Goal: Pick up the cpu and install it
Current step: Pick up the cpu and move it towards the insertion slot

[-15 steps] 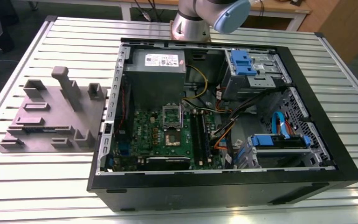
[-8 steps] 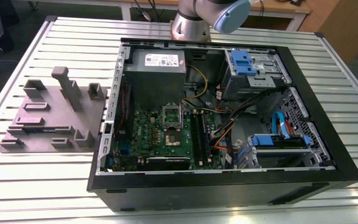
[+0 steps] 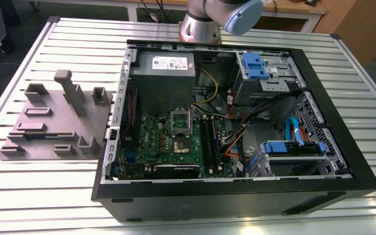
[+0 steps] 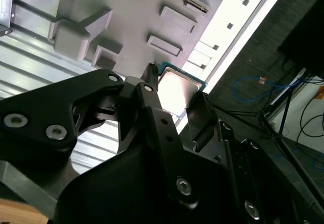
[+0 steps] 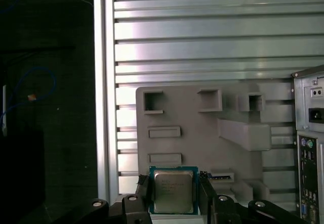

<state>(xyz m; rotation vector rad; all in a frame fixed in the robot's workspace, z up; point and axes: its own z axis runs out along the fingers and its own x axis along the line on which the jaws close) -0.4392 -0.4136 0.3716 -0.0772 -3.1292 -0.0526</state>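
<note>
Ribbed aluminium tabletop (image 3: 37, 200) carries everything, and the pick looks done while the install is not. In the first wrist view the black two-finger claw (image 5: 173, 197) is clenched on the small square silver-topped cpu (image 5: 173, 191), one finger against each of two opposite edges. Chip and claw hang over an edge of the grey moulded plastic tray (image 5: 192, 118), which lies on the exterior view's left of the open black computer case (image 3: 344, 169), where the motherboard socket (image 3: 180, 144) looks unfilled.

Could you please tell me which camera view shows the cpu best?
The first wrist view: the cpu faces the camera squarely, held in the gripper. The second wrist view shows it tilted and partly hidden behind a finger.
</note>
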